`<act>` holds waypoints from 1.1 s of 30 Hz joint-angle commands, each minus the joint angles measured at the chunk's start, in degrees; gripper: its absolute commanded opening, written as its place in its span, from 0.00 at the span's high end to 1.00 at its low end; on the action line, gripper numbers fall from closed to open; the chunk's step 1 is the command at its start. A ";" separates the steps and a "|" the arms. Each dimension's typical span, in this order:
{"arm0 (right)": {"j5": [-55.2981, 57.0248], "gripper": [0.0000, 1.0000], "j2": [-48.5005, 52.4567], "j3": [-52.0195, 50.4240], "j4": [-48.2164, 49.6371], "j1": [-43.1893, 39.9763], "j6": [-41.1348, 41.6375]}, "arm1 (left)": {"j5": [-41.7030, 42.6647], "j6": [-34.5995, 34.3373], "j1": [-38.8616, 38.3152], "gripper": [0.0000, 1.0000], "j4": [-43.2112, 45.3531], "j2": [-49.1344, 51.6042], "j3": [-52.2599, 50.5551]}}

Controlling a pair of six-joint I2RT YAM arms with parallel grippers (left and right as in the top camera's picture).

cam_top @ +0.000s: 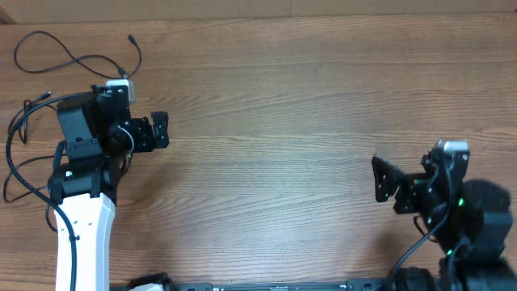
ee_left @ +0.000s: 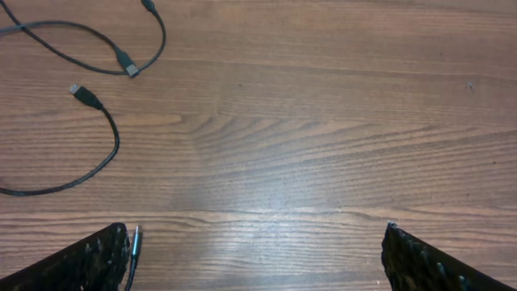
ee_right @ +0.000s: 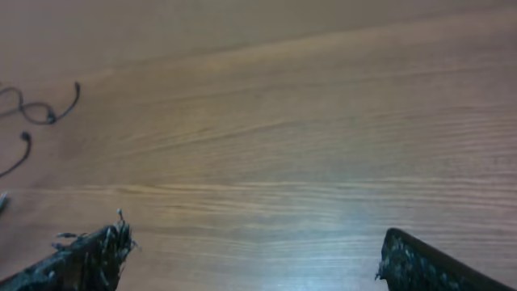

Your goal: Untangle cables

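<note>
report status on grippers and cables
Left gripper open, empty. Right gripper open, empty. Cables looped loose beside left arm, partly hidden by it. No obstruction seen.

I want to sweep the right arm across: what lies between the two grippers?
Nothing: the overhead view shows only bare wooden table between the left gripper and the right gripper. The cables lie further left.

even warm light, soft shadows, right wrist view slightly blurred

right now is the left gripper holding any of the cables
No, the left gripper is open with nothing between its jaws; the cables lie loose nearby.
</note>
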 commanded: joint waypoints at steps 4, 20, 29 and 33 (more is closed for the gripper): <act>-0.94 0.00 -11.65 -15.15 12.66 -1.81 -1.25 | 0.46 0.70 -0.22 0.00 0.02 0.28 1.29; -0.61 0.00 -29.53 -39.47 40.96 -1.79 -1.20 | 0.46 0.70 -0.22 0.00 0.04 0.28 1.29; 4.35 0.00 -30.32 -42.62 46.64 -1.73 4.98 | 0.46 0.70 -0.22 0.00 0.04 0.28 1.29; 8.07 0.00 -30.32 -45.20 49.37 -1.73 9.77 | 0.46 0.70 -0.22 0.00 0.04 0.28 1.29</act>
